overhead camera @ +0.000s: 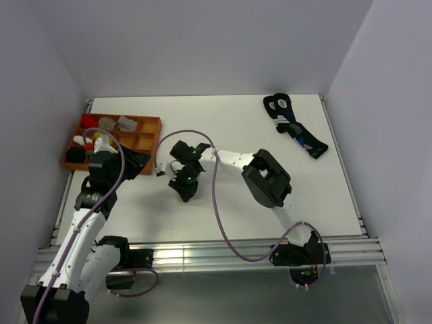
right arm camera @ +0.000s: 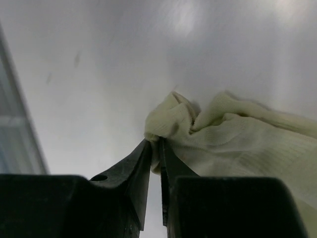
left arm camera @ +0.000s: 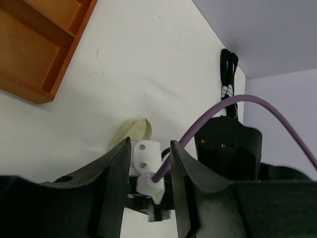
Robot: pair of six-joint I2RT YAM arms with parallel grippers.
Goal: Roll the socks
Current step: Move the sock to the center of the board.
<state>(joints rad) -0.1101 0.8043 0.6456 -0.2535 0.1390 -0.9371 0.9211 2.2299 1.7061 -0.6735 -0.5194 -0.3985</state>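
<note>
Though left fingers (left arm camera: 116,183) apart and empty, right fingers (right arm camera: 133,173) tight on cream sock (right arm camera: 237,144).

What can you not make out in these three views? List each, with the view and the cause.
Top view: cream sock mostly hidden under the right gripper.
Right wrist view: sock's far end cut off by the right edge.
Left wrist view: the right gripper hides most of the sock.
Top view: orange tray contents too small to name.
</note>
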